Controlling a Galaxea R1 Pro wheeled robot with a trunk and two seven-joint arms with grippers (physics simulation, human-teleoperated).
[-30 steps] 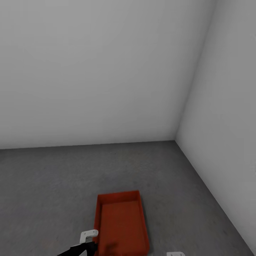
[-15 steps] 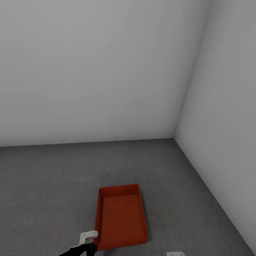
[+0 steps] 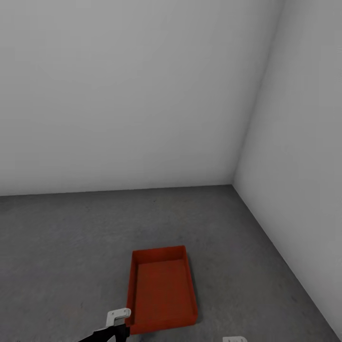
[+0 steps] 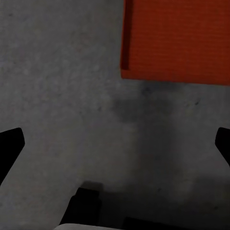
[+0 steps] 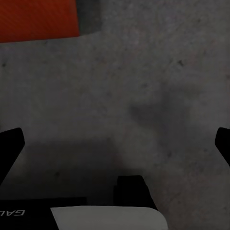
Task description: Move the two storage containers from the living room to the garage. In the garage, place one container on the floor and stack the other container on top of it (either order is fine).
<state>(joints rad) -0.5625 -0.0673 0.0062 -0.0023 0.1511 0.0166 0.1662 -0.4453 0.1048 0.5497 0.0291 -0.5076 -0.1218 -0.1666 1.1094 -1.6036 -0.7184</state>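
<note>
- storage container (image 3: 161, 289), one orange-red open-top bin, sits flat on the dark grey concrete floor (image 3: 61, 237) of the garage, near the room's right-hand corner where two white walls meet, but well clear of both walls.
- the bin is empty inside. nothing is stacked on it.
- the left tool (image 4: 115, 143) hangs over bare floor just beside the bin's near left corner. its two dark fingertips (image 4: 10, 143) stand wide apart at the sides of the left wrist view, with nothing between them, so it is spread and empty.
- the right tool (image 5: 115, 143) also hangs over bare floor, with a corner of the bin (image 5: 38, 19) at the edge of its wrist view. its fingertips (image 5: 10, 146) are likewise spread wide and hold nothing.
- in the head view, a small white and black part of the left arm (image 3: 116, 320) shows beside the bin's near left corner, not clearly touching it.
- step in hand, as a judgement: the first bin looks placed and let go, which is about half of the task.
- next move, as a judgement: go for the second bin, bring it to this spot, then line it up squarely over this one and lower it so it rests on top.
- the floor is matte, mottled grey and level. the walls (image 3: 142, 95) are plain white and bare.
</note>
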